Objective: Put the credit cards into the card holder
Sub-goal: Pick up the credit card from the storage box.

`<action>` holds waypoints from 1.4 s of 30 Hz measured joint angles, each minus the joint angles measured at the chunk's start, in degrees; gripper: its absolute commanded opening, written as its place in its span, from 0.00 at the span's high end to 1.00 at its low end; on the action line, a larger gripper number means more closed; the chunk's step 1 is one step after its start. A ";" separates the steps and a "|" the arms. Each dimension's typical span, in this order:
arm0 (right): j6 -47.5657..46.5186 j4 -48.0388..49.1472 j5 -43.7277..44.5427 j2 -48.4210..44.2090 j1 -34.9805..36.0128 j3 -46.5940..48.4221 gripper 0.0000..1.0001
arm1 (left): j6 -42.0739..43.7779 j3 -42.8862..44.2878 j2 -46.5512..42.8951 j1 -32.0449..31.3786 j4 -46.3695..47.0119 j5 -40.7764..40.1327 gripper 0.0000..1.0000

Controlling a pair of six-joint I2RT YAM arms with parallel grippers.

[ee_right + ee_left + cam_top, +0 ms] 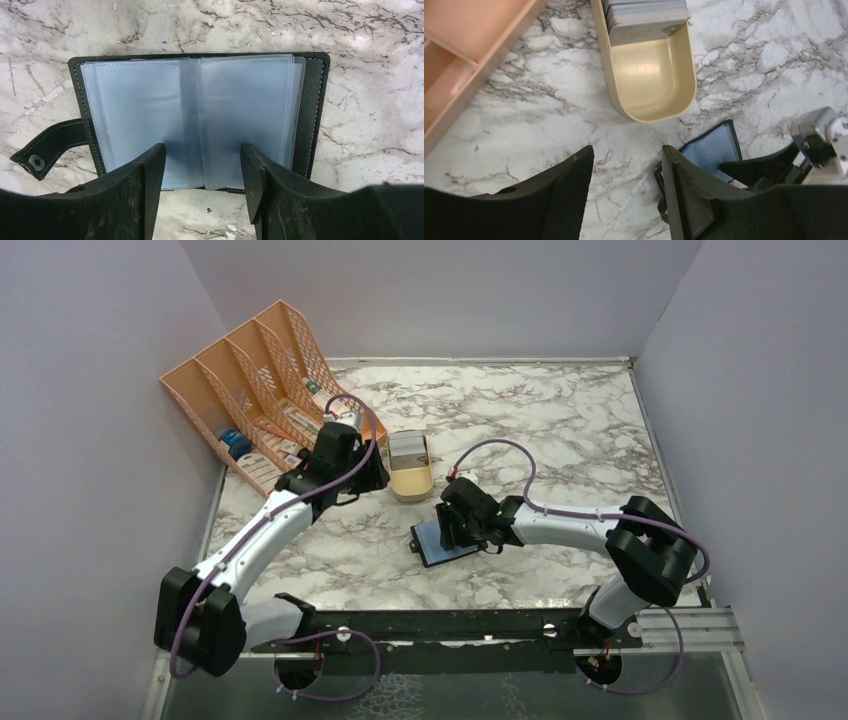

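Over the open card holder (240, 100), right gripper (202, 150) gapes empty; left gripper (626, 155), near it, likewise wide. Risk: unpinned, it may flop shut, blocking credit cards (644, 15)

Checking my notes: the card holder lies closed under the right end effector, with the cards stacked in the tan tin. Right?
No: the card holder lies open, per the right wrist view; it is under the right end effector, the cards stacked in the tan tin.

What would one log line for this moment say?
left gripper: open, empty, near tin | right gripper: open, empty, over card holder | card holder: open | credit cards: stacked in tin
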 measured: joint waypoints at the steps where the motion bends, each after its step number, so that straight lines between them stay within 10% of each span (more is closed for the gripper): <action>1: -0.20 0.00 0.44 0.02 0.09 0.00 0.42 | 0.83 1.31 1.53 0.87 -0.28 0.94 0.46; 25: -2.78 1.05 4.92 0.70 3.69 0.00 0.32 | 42.64 22.95 27.65 3.13 3.15 13.60 0.45; 42: -3.06 0.52 5.01 1.29 3.76 0.74 0.32 | 71.49 28.39 39.15 -1.20 -0.74 12.20 0.18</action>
